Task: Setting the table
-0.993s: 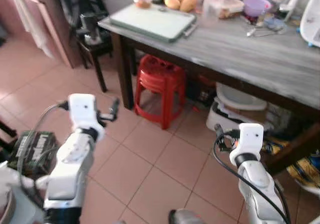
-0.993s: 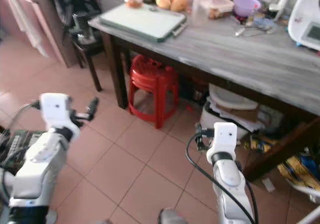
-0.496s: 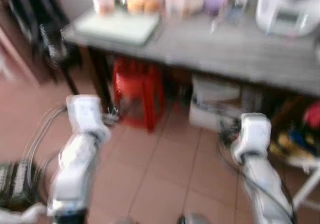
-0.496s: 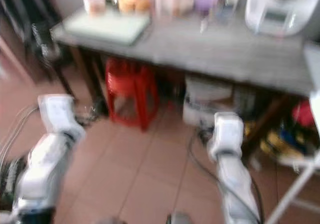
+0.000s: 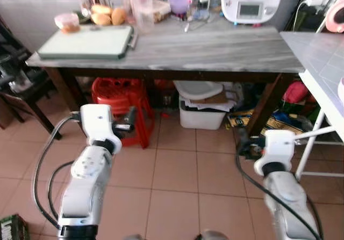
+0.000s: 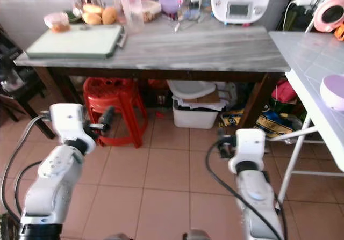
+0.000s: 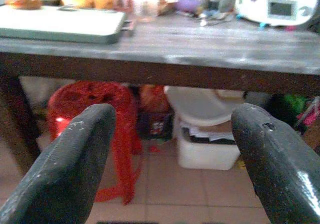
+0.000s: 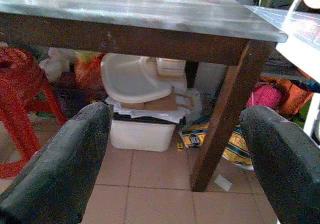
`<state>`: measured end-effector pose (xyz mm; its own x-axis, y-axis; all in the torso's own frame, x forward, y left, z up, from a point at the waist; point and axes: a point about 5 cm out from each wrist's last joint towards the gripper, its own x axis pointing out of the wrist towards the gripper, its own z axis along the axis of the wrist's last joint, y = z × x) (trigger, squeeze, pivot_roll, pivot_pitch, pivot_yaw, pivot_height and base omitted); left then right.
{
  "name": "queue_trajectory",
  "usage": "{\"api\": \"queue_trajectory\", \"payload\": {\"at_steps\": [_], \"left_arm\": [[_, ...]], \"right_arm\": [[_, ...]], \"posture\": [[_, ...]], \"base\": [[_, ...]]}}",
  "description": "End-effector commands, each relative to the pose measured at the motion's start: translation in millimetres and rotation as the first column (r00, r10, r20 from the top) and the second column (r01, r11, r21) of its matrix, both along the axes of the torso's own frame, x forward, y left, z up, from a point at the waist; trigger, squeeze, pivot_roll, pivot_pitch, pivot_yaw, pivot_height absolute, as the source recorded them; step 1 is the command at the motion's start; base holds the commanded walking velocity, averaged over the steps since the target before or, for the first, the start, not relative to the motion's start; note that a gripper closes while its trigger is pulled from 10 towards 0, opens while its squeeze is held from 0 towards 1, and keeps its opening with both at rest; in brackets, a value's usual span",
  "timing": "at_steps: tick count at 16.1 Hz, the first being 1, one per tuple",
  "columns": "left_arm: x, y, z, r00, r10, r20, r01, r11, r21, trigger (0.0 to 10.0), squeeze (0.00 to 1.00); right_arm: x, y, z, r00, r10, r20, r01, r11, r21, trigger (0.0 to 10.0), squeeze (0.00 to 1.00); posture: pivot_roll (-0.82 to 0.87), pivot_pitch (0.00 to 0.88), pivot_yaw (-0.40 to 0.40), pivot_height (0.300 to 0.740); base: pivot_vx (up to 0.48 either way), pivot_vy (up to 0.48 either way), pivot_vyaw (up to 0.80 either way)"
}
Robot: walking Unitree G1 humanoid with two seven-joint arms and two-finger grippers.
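A grey wooden table [image 5: 215, 46] stands ahead of me. On it lie a pale green cutting board [image 5: 86, 41], bread rolls [image 5: 105, 17], a small pink-lidded tub [image 5: 67, 21], a purple bowl [image 5: 179, 4] and a white kitchen appliance [image 5: 251, 1]. Another purple bowl [image 6: 333, 89] sits on a white table [image 5: 322, 52] at the right. My left gripper [image 7: 172, 119] is open and holds nothing, held above table height and aimed towards the table. My right gripper [image 8: 174, 116] is likewise open with nothing in it, facing the table's right leg [image 8: 225, 119].
Under the table stand a red plastic stool [image 5: 121, 97] and a white bin [image 5: 201, 114] with a white tub on top. Bags [image 5: 290, 92] lie by the right leg. A dark chair [image 5: 16, 84] stands at the left. Tiled floor [image 5: 177, 181] stretches in front of me.
The whole view has swung right and sharpened after a blur, so the table now faces me squarely. Both arms keep the same raised pose.
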<state>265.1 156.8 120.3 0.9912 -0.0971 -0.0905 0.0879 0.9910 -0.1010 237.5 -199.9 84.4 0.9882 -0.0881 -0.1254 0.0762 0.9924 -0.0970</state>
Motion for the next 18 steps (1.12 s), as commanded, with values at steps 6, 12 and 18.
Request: {"api": "queue_trajectory", "payload": {"at_steps": [6, 12, 18], "left_arm": [[-24.9, 11.7, -13, 1.0, 0.009, -0.017, -0.007, 0.996, 0.09, 10.0, 0.0], [-25.6, 3.1, -31, 0.998, 0.034, 0.049, -0.041, 0.986, 0.161, 10.0, 0.0], [-25.6, -1.2, -29, 0.997, -0.013, 0.071, 0.001, 0.984, 0.176, 10.0, 0.0]], "right_arm": [[-14.9, 14.9, 5, 0.998, 0.055, 0.021, -0.054, 0.998, -0.01, 10.0, 0.0], [1.2, 19.9, 17, 0.987, 0.116, 0.109, -0.107, 0.991, -0.081, 10.0, 0.0], [-4.4, 23.1, 14, 0.991, 0.063, 0.117, -0.058, 0.997, -0.041, 10.0, 0.0]], "posture": [[0.02, 0.0, -0.014, 0.74], [0.03, 0.0, -0.063, 0.74], [0.0, 0.0, -0.014, 0.74]], "base": [[0.0, 0.0, 0.0], [0.0, 0.0, 0.0], [0.0, 0.0, 0.0]]}}
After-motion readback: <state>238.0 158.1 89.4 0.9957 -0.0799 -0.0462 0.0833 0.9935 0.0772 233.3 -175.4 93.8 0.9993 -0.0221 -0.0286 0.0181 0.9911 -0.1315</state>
